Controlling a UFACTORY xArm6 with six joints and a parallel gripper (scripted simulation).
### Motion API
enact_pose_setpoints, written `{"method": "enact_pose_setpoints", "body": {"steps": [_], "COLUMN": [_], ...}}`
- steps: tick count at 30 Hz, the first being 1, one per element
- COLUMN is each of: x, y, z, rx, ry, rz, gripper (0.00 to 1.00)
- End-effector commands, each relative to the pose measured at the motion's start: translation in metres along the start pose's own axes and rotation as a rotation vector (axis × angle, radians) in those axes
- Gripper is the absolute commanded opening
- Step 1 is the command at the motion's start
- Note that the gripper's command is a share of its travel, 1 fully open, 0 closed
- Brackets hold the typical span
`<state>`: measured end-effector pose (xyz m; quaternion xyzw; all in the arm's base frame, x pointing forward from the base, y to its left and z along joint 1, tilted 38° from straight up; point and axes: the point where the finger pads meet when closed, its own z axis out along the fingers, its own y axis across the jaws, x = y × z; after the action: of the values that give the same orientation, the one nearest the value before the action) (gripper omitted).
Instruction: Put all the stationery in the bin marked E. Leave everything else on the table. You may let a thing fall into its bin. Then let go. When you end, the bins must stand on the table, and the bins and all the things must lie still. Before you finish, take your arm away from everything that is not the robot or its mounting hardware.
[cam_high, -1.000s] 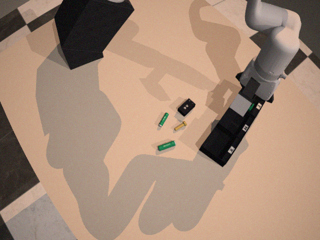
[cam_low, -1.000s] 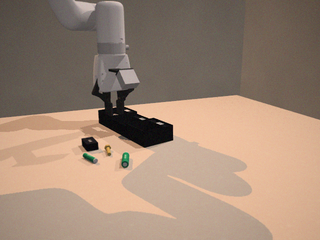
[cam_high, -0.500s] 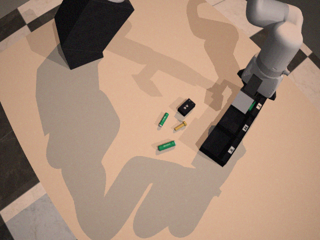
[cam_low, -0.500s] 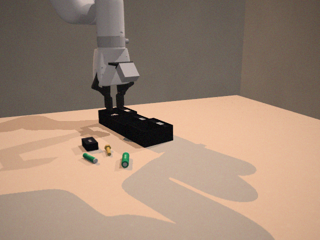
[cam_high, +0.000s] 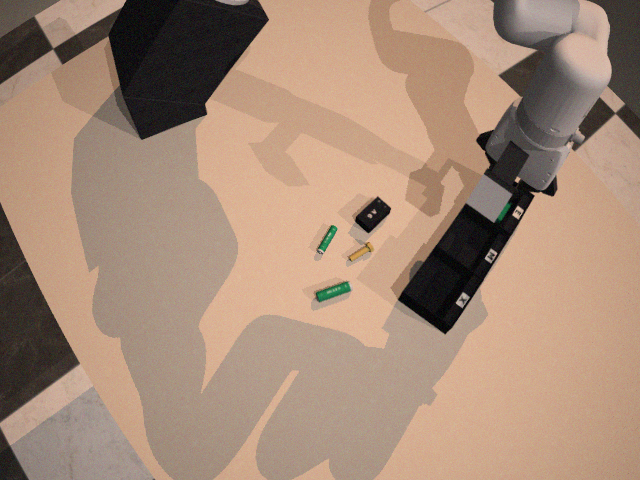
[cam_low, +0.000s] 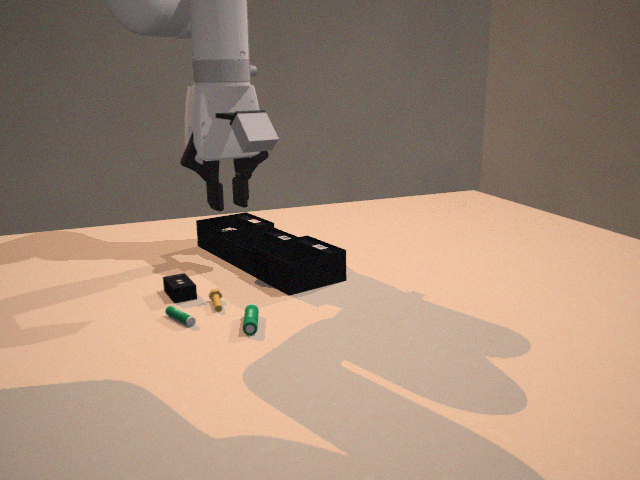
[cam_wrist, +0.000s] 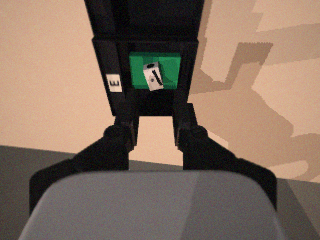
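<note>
Drop looks done: stationery sits in bin E, jaws parted and empty.

Largest first: the table (cam_low: 465, 268), then the row of black bins (cam_low: 310, 268) right under the gripper (cam_low: 227, 198). Fingers hang partly spread above the E bin (cam_wrist: 114, 82), gripping nothing. Straight below them lies the small silver sharpener (cam_wrist: 167, 67), on a flat green block. Off to the side, two green batteries (cam_high: 333, 290), a black box (cam_high: 372, 213) and a brass bolt (cam_high: 360, 252) look like non-stationery, so probably nothing's left to move.
</note>
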<state>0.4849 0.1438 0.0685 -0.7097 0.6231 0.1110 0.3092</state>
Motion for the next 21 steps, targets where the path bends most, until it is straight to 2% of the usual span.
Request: {"method": "enact_pose_setpoints", "body": {"steps": [1, 5, 7, 21], "x": [0.000, 0.000, 0.000, 0.000], "y": [-0.001, -0.001, -0.001, -0.001], "z": [-0.009, -0.025, -0.025, -0.081], "rx": [0.003, 0.003, 0.003, 0.003], "ry": [0.001, 0.001, 0.001, 0.001], "rz": [-0.001, -0.001, -0.001, -0.001], "gripper": [1.00, 1.00, 1.00, 1.00]}}
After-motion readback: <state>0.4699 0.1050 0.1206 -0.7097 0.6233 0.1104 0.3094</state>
